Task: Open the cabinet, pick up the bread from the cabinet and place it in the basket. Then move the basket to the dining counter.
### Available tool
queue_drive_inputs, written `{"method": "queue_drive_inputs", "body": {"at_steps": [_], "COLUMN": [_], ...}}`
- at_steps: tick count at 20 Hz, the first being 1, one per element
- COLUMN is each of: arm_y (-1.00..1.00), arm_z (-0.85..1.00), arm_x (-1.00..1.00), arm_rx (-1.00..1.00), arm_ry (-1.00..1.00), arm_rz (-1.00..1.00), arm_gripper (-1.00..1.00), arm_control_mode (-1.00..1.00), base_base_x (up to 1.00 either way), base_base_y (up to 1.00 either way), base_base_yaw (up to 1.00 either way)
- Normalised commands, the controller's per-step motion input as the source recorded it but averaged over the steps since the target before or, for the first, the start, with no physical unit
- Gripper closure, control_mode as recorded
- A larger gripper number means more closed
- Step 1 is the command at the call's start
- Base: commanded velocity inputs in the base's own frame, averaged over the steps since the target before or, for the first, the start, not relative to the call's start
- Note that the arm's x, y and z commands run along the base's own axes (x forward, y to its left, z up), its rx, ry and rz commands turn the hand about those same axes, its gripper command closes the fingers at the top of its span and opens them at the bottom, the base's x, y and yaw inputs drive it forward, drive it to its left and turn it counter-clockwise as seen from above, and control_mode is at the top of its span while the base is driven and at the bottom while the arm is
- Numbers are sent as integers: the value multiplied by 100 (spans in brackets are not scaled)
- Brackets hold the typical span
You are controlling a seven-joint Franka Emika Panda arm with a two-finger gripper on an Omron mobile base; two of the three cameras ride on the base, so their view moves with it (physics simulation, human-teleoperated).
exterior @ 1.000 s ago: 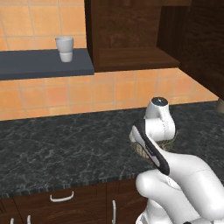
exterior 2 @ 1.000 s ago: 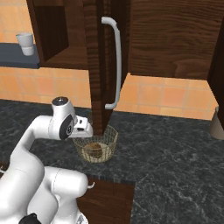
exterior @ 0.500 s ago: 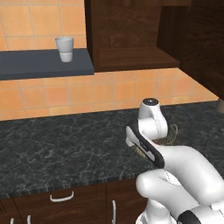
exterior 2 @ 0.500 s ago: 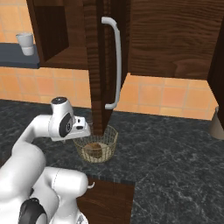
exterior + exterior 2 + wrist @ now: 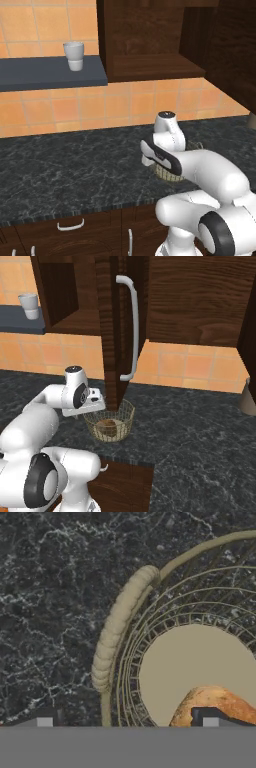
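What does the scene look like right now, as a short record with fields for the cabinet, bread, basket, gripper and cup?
cabinet: door swung open, silver bar handle facing out
bread: bun lying inside the basket
basket: wire basket on the black marbled countertop, below the open door
gripper: gripper over the basket's rim, one fingertip outside it and one above the bun; open
cup: white cup on the dark wall shelf
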Motion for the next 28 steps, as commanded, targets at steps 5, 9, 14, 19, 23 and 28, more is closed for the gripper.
{"method": "queue_drive_inputs", "body": {"at_steps": [5, 9, 14, 19, 23, 28], "arm_y": [-4, 0, 0, 0, 0, 2], "arm_z": [-29, -32, -10, 0, 0, 10], "arm_x": [10, 1, 0, 0, 0, 0], "arm_rx": [-2, 0, 0, 0, -1, -11], "arm_ry": [0, 0, 0, 0, 0, 0], "arm_rz": [5, 4, 2, 0, 1, 4], "arm_gripper": [-100, -100, 100, 100, 100, 100], "arm_control_mode": [-100, -100, -100, -100, -100, -100], "base_base_x": [0, 0, 0, 0, 0, 0], "base_base_y": [0, 0, 0, 0, 0, 0], "base_base_yaw": [0, 0, 0, 0, 0, 0]}}
